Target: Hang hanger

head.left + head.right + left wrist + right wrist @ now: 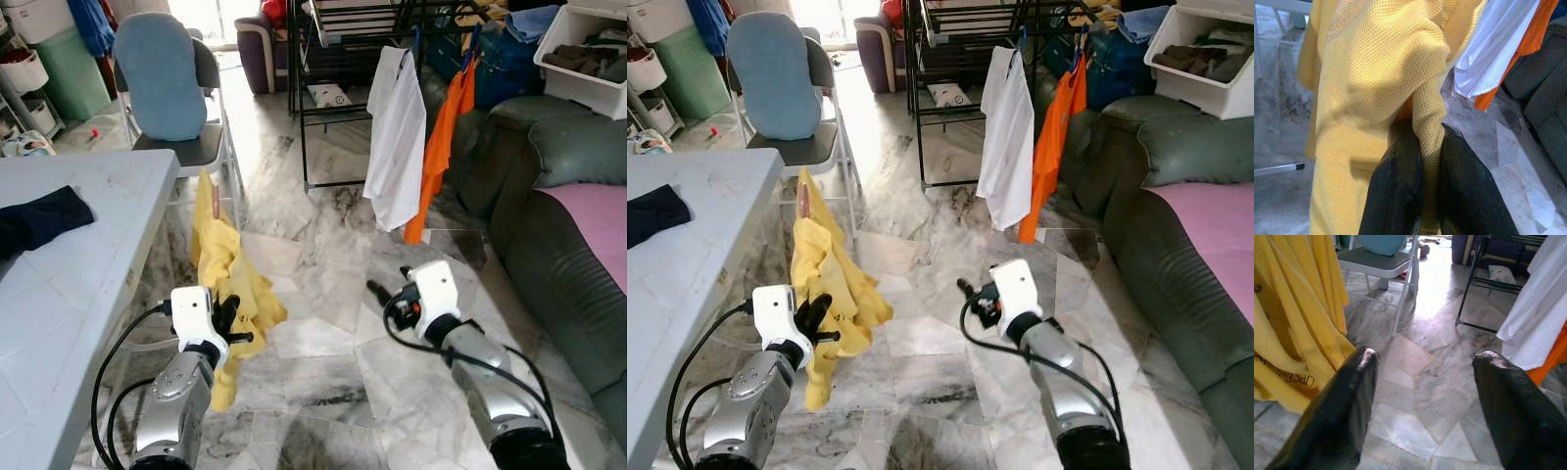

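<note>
A yellow garment (223,264) hangs over the marble floor beside the table, with a brownish tip (803,201) poking out at its top. My left gripper (230,318) is shut on a fold of this yellow cloth (1400,73), and its two fingers (1396,186) pinch the fabric. To the right my right gripper (389,280) hovers above the floor, open and holding nothing, its fingers (1347,396) wide apart. Farther back stands a black drying rack (338,108) with a white shirt (397,137) and an orange garment (441,147) hanging from it.
The grey table (88,294) at the left carries a dark cloth (39,220). Behind it is a folding chair (211,142) with a blue cushion (162,78). A dark sofa (549,235) lines the right side, with a white bin (588,69) above it.
</note>
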### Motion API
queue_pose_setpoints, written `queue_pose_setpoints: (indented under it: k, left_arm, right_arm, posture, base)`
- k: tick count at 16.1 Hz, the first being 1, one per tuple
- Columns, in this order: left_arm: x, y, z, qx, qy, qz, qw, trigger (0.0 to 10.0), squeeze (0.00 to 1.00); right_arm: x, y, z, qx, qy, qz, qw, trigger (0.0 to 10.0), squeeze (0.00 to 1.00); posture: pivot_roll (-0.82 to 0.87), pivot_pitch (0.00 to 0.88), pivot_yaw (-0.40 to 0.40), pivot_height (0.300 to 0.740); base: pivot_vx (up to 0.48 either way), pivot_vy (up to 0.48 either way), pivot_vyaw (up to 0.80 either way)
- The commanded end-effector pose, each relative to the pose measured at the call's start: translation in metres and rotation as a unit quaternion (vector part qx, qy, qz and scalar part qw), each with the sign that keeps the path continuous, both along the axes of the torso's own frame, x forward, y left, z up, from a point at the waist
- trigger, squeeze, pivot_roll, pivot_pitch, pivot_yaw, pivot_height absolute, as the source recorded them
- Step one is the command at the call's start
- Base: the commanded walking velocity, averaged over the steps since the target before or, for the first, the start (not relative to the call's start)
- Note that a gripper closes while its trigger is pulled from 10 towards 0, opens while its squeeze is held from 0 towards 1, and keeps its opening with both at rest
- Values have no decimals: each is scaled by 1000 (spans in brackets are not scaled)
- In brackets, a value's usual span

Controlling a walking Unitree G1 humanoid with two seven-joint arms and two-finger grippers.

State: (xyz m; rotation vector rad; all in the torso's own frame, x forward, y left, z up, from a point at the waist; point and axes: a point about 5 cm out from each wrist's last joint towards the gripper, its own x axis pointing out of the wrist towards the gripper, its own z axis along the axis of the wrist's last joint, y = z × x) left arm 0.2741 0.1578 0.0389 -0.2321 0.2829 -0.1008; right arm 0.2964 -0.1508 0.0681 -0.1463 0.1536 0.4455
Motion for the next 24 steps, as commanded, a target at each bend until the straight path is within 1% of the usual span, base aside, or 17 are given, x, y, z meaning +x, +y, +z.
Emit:
queue_pose_setpoints:
  k: [1, 2, 3, 4, 5, 6, 8, 10, 12, 14, 16, 17, 18, 19, 21, 23, 24]
  left_arm:
    - [4, -1, 13, 22, -30, -15, 999, 10000, 0]
    - [3, -4, 12, 21, -27, -31, 999, 10000, 0]
    - [-2, -16, 14, -10, -29, -111, 993, 10000, 0]
    - [-10, -25, 18, 11, -45, -206, 977, 10000, 0]
    - [-12, -27, 18, 33, -46, -260, 964, 10000, 0]
    - [-11, -25, 18, 42, -38, -289, 956, 10000, 0]
    - [-8, -21, 17, 47, -35, -304, 951, 10000, 0]
    - [-15, -19, 10, 72, -19, -367, 927, 10000, 0]
    - [-17, -18, 7, 108, -17, -400, 910, 10000, 0]
    - [-21, -21, 6, 108, -11, -434, 895, 10000, 0]
    - [-27, -24, 3, 130, -8, -485, 865, 10000, 0]
    - [-29, -26, 2, 136, -8, -501, 854, 10000, 0]
    - [-31, -27, 1, 145, -8, -518, 843, 10000, 0]
    - [-31, -27, 1, 146, -10, -522, 840, 10000, 0]
    - [-32, -29, 2, 143, -15, -531, 835, 10000, 0]
    - [-33, -35, 10, 138, -38, -551, 822, 10000, 0]
    - [-34, -39, 13, 136, -47, -560, 816, 10000, 0]
  right_arm:
    - [-2, 3, -4, -11, 0, 9, 1000, 10000, 1000]
    - [-2, 3, -4, -19, -3, 15, 1000, 10000, 1000]
    - [-4, 2, -2, -38, -10, 47, 998, 10000, 1000]
    - [-4, -3, 2, -53, -15, 85, 995, 10000, 1000]
    - [-3, -11, 5, -88, -14, 122, 989, 10000, 1000]
    - [-3, -21, 8, -130, -12, 157, 979, 10000, 1000]
    - [0, -36, 13, -194, -14, 190, 962, 10000, 1000]
    - [-1, -52, 19, -272, -6, 253, 928, 10000, 1000]
    - [-2, -60, 25, -310, 0, 288, 906, 10000, 1000]
    - [-4, -63, 32, -313, 7, 323, 893, 10000, 1000]
    - [2, -65, 43, -336, -9, 346, 876, 10000, 1000]
    - [5, -65, 48, -343, -14, 353, 871, 10000, 631]
    - [8, -68, 54, -358, -22, 357, 862, 10000, 384]
    - [10, -70, 57, -363, -23, 356, 861, 10000, 0]
    - [13, -75, 59, -368, -21, 353, 860, 10000, 0]
    - [14, -77, 52, -364, 1, 361, 858, 10000, 0]
    - [13, -77, 45, -374, 17, 373, 849, 10000, 0]
  posture:
    - [-76, 0, 7, 740]
    - [-77, 0, 7, 740]
    - [-78, 0, 9, 740]
    - [-79, 0, 7, 740]
    - [-79, 0, 6, 740]
    - [-81, 0, 7, 740]
    - [-102, 0, 16, 740]
    - [-112, 0, 20, 740]
    - [-116, 0, 23, 740]
    - [-118, 0, 27, 740]
    - [-119, 0, 27, 740]
    - [-119, 0, 27, 740]
    - [-120, 0, 30, 740]
    - [-121, 0, 32, 740]
    - [-123, 0, 34, 740]
    - [-124, 0, 39, 740]
    - [-124, 0, 37, 740]
  base:
    - [0, 0, 0]
    - [0, 0, 0]
    - [0, 0, 0]
    - [0, 0, 0]
    - [0, 0, 0]
    - [0, 0, 0]
    - [0, 0, 0]
    - [0, 0, 0]
    - [0, 0, 0]
    - [0, 0, 0]
    - [0, 0, 0]
    - [0, 0, 0]
    - [0, 0, 0]
    - [0, 0, 0]
    - [0, 0, 0]
    - [0, 0, 0]
    - [0, 0, 0]
